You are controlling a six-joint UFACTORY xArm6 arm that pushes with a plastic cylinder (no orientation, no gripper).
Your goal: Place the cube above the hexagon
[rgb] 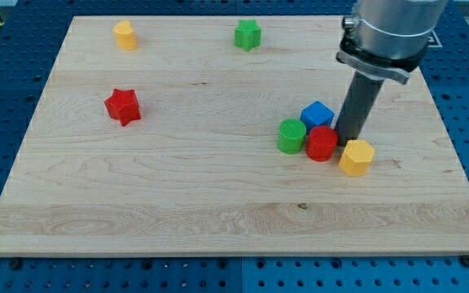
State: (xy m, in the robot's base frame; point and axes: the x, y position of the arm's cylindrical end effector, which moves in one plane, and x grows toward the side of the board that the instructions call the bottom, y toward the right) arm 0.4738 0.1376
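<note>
Wooden board (218, 195) holds my tip (348, 138), no jaws, between blue cube (317, 114), red cylinder (322, 143) and yellow hexagon (356, 157); green cylinder (291, 135) touches red.

Arm: one, entering at the desk's top-right corner region, near the top edge.

Wrist housing (393, 32): pale grey cylinder, cut off by the view's top, ending below in a dark flange with a bright rim, tilted slightly down toward the view's right.

Rod (360, 104): straight, dark, emerging beneath the flange; close to upright, leaning a little toward the view's left as it descends.

My tip (350, 138): the rod's lower end, down at the board surface, in the right half of the desk, nearer the right edge than the left, roughly midway between top and bottom edges.
</note>
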